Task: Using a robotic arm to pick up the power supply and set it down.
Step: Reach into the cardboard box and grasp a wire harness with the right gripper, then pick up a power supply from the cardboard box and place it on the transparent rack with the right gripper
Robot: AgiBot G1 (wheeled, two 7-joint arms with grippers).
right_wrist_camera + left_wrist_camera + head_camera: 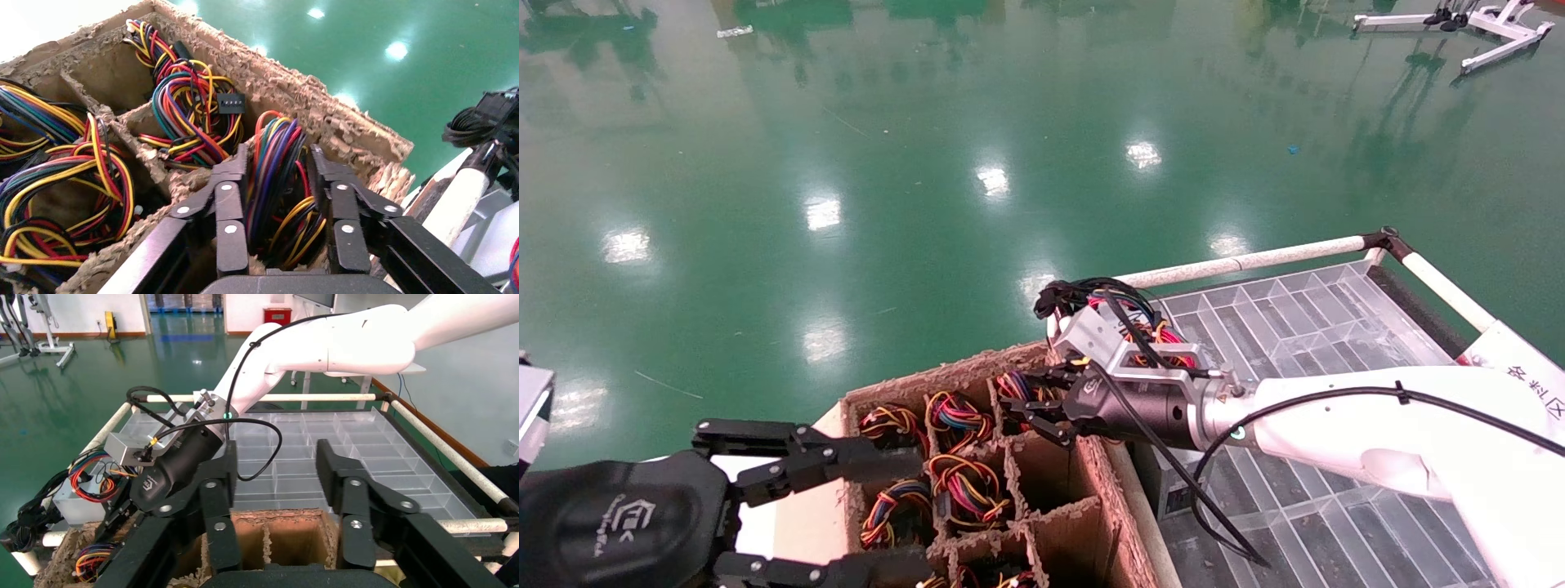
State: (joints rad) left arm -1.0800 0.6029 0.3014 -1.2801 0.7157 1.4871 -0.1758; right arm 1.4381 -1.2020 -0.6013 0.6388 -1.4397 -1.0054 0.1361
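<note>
The power supply stands in the far right cell of a divided cardboard box (944,371). Only its coil of red, purple, orange and yellow wires (269,177) shows; its metal body is hidden in the cell. My right gripper (278,159) reaches down into that cell (1021,408), its fingers closing on both sides of the wire coil. The white right arm (1377,425) stretches in from the right. My left gripper (903,514) hangs open at the box's near left, holding nothing (275,459).
Other cells hold more coloured wire bundles (964,482); some cells (294,539) are empty. A clear compartment tray (1336,327) with a white rail lies to the right. Another grey box with a loose black and red wire tangle (1091,298) sits at the tray's far left corner.
</note>
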